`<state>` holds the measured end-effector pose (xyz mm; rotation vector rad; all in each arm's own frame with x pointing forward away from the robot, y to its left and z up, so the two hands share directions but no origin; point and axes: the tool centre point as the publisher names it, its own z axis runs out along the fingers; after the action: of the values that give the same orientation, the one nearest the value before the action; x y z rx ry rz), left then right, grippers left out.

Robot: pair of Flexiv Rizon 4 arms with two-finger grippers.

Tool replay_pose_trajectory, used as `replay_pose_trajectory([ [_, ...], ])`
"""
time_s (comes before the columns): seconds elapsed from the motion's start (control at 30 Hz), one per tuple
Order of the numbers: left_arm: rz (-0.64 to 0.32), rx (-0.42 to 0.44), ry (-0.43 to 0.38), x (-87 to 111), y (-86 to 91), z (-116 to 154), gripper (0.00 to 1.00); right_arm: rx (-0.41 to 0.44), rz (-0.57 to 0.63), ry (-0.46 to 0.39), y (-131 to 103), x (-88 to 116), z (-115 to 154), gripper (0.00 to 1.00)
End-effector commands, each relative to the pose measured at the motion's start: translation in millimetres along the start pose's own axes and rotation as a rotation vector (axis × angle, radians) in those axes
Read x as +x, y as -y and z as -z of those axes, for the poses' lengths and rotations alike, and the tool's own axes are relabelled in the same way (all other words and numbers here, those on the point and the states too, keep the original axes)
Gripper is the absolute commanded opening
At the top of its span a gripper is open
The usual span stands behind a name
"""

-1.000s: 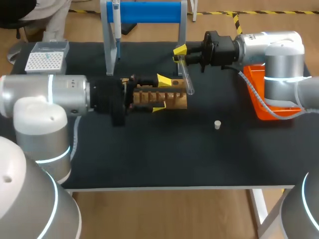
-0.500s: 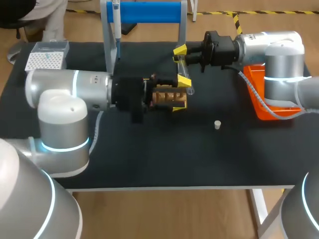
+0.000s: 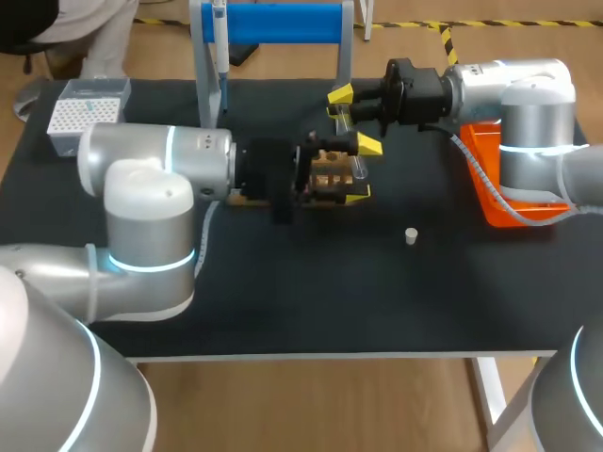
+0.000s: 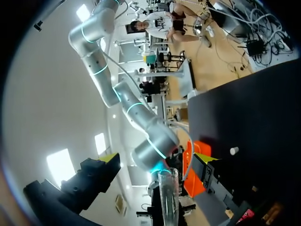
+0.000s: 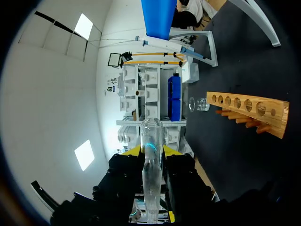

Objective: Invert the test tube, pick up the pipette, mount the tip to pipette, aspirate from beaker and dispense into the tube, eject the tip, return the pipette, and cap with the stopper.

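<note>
Spanning the table's left half in the head view, the left arm lies roughly level, its black wrist over the wooden rack (image 3: 330,175). The left gripper (image 3: 362,170) stands released, one yellow tip on each side of the test tube (image 3: 353,143) without touching it. The right arm enters from the right edge, forearm level, above the orange tray (image 3: 490,184). The right gripper (image 3: 344,105) is clenched on the tube's far end, so the tube slants down from it toward the rack. The stopper (image 3: 411,235) stands alone on the black table (image 3: 311,301), well apart from both grippers. The pipette (image 3: 219,47) hangs on the blue stand (image 3: 283,23), and the tip box (image 3: 85,113) sits at the far left corner.

From the left wrist view, the left gripper (image 4: 157,158) has its fingers spread wide. The test tube (image 4: 168,197) runs up the gap between them, clear of both. Ahead are the right arm's bent joints, the orange tray (image 4: 195,172) and the stopper (image 4: 232,151).

From the right wrist view, the right gripper (image 5: 151,150) grips the test tube (image 5: 150,174) from both sides, the rounded end pointing away from it. Beside it lies the wooden rack (image 5: 249,109), with the beaker (image 5: 200,104) just past the rack's end. The pipette (image 5: 174,42) hangs on the blue stand (image 5: 157,19) beyond.
</note>
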<state>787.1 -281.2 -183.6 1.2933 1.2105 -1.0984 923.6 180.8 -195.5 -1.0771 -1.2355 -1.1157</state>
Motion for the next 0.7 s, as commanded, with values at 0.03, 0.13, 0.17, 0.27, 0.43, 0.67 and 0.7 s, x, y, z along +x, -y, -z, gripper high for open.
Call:
replay_pose_trajectory([
  [0.03, 0.005, -0.005, 0.003, 2.3, -9.5, -6, 1.0, 0.002, 0.0, 0.003, 0, 1, 0, 0.0],
  [0.13, 0.008, -0.01, 0.004, 2.0, -13.4, -6, 1.0, 0.002, 0.0, 0.003, 0, 1, 0, 0.0],
  [0.17, 0.01, -0.012, 0.004, 2.1, -14.8, -6, 1.0, 0.002, 0.0, 0.003, 0, 1, 0, 0.0],
  [0.27, 0.022, -0.022, -0.001, 2.7, -17.5, -7, 1.0, 0.002, 0.0, 0.003, 0, 1, 0, 0.0],
  [0.43, 0.03, -0.031, -0.009, 5.9, -22.0, -8, 1.0, 0.002, 0.0, 0.003, 0, 1, 0, 0.0],
  [0.67, 0.046, -0.047, -0.01, 8.9, -25.3, -5, 1.0, 0.002, 0.0, 0.003, 0, 1, 0, 0.0],
  [0.7, 0.05, -0.05, -0.009, 9.3, -25.7, -5, 1.0, 0.002, 0.0, 0.003, 0, 1, 0, 0.0],
])
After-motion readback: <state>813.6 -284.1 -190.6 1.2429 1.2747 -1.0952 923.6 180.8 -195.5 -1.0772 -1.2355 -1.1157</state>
